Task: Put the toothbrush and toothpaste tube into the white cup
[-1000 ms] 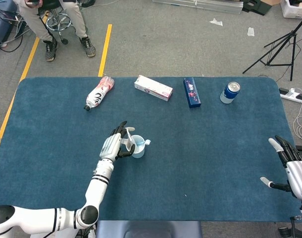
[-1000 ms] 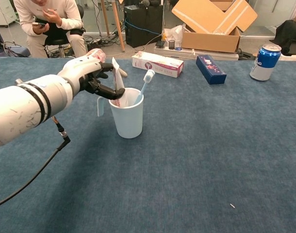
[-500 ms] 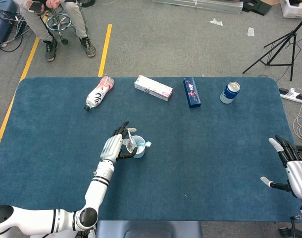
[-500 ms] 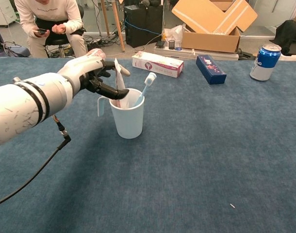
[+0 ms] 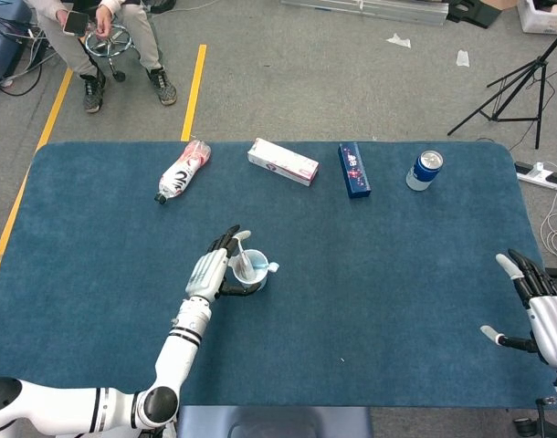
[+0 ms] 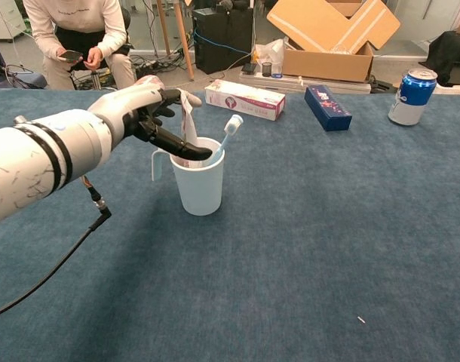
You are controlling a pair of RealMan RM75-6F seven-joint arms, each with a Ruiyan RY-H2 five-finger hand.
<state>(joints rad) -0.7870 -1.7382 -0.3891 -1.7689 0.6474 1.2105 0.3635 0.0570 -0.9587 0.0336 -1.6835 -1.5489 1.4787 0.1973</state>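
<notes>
white plastic cup [image 6: 199, 181] holds blue-headed toothbrush [image 6: 225, 136] | pink-white toothpaste tube [image 6: 188, 124] now lower inside cup, left hand [image 6: 143, 109] fingers [image 6: 181, 144] grasping it | right hand [image 5: 543, 315] released | release remains

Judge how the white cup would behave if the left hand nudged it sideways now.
The cup looks light, thin plastic, so it would probably slide. The toothbrush and tube stand tall above its rim, so it may tip.
</notes>
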